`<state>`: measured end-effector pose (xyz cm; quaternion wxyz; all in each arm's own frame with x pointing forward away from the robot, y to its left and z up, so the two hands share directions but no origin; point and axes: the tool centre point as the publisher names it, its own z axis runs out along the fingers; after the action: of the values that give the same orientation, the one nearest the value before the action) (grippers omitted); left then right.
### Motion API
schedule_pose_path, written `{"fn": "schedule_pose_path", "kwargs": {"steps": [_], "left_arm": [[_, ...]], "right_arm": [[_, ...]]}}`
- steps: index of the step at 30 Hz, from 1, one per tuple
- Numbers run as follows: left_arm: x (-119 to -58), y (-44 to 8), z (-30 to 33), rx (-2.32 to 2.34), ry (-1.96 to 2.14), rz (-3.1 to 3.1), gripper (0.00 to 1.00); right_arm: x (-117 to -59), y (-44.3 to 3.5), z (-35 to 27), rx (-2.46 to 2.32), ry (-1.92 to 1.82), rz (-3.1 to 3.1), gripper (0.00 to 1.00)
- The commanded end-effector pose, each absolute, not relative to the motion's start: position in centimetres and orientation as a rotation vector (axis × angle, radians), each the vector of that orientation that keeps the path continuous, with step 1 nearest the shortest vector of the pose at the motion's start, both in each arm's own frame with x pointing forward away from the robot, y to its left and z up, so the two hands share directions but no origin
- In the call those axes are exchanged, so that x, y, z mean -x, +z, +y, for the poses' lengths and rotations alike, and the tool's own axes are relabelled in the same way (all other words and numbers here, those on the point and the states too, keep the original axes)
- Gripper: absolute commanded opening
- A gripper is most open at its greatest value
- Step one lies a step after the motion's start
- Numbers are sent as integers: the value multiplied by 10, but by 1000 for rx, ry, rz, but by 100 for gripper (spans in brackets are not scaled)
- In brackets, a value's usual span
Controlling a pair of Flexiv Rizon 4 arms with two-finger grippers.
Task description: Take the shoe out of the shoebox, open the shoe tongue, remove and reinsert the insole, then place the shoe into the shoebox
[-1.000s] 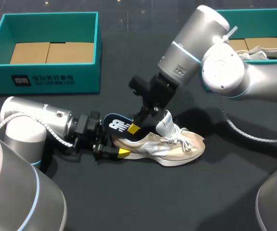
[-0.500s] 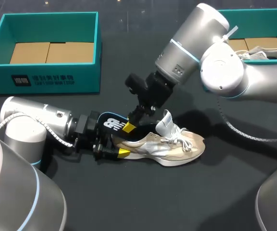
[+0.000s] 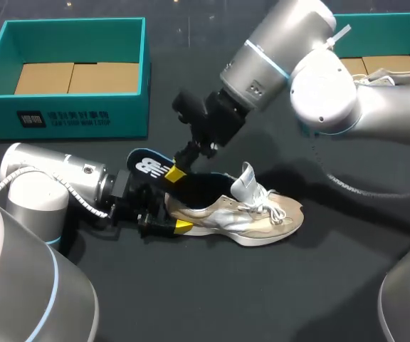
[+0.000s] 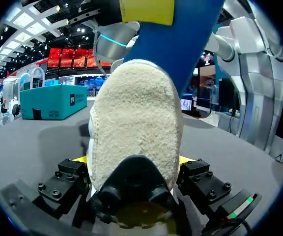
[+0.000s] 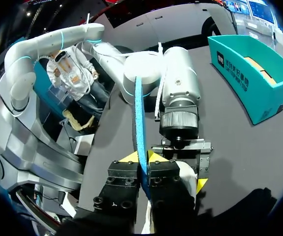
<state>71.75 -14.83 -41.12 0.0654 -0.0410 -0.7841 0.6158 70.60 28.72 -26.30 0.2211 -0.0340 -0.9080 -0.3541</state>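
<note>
Quick status: the shoe (image 3: 240, 214) stands on its sole on the table (image 3: 262, 299), tongue (image 3: 244, 182) flipped up. Our left gripper (image 3: 175, 216) is clamped on the shoe's heel, one finger on each side. Our right gripper (image 3: 175, 173) is pinched down flat on the blue insole (image 3: 148, 165), just above the shoe's heel. The back of the insole is up in the air and the front looks to be down inside the shoe's opening.

What worries us: the right fingers only have a thin edge of the insole, so if the toe end snags inside the shoe, it could slide out of the pinch or fold. And if the heel clamp is shallow, the pull might drag the shoe along or tip it.

Writing: there's a white logo on the insole near the shoe's heel. The teal shoebox (image 3: 70, 114), well apart beyond the shoe's heel end, has a black block and two lines of print on its front wall, too small for us to read.
</note>
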Motion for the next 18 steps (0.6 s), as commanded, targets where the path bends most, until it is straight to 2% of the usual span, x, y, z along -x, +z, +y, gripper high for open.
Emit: {"fn": "schedule_pose_path", "kwargs": {"steps": [1,3,16,18], "left_arm": [[-719,-413,-148,124,1858,-2365,0],[-719,-413,-148,124,1858,-2365,0],[-719,-413,-148,124,1858,-2365,0],[-719,-413,-148,124,1858,-2365,0]], "right_arm": [[-705,-228,277,118,-1142,-2435,0],[-704,-211,273,82,-1330,-2327,0],[-704,-211,273,82,-1330,-2327,0],[-707,-192,268,95,-1368,-2334,0]]}}
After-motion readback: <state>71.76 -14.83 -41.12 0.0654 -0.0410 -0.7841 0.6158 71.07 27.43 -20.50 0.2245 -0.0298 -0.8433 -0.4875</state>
